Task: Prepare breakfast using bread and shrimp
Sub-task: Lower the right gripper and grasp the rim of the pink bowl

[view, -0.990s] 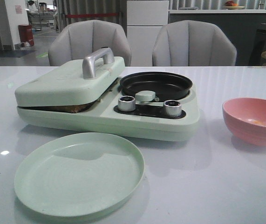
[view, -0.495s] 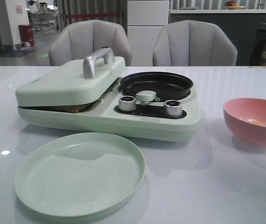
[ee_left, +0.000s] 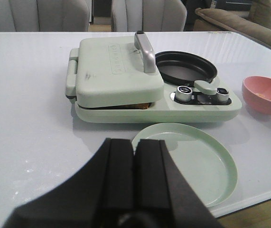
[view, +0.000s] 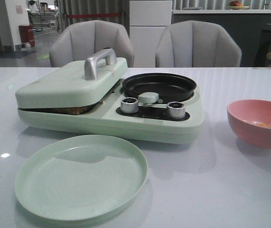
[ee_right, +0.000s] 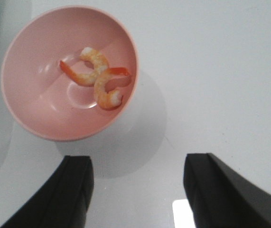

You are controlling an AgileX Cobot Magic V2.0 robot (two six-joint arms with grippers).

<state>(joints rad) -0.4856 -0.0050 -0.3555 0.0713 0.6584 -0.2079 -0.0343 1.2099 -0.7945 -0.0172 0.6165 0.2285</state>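
Two curled orange-pink shrimp [ee_right: 99, 78] lie in a pink bowl [ee_right: 40, 109], which also shows at the right in the front view [view: 258, 122]. A brown edge of bread [view: 73, 111] shows under the shut lid [view: 71, 83] of the pale green breakfast maker [view: 149, 124]; the bread edge also shows in the left wrist view [ee_left: 128, 106]. My left gripper [ee_left: 135, 147] is shut and empty, held above the table short of the green plate [ee_left: 197, 161]. My right gripper [ee_right: 137, 171] is open and empty, above the table beside the bowl. Neither gripper shows in the front view.
The maker has a silver lid handle [view: 98, 61], a black round pan [view: 159, 85] and two silver knobs [view: 129, 105]. An empty pale green plate [view: 80, 175] lies in front of it. Two grey chairs [view: 197, 45] stand behind the white table.
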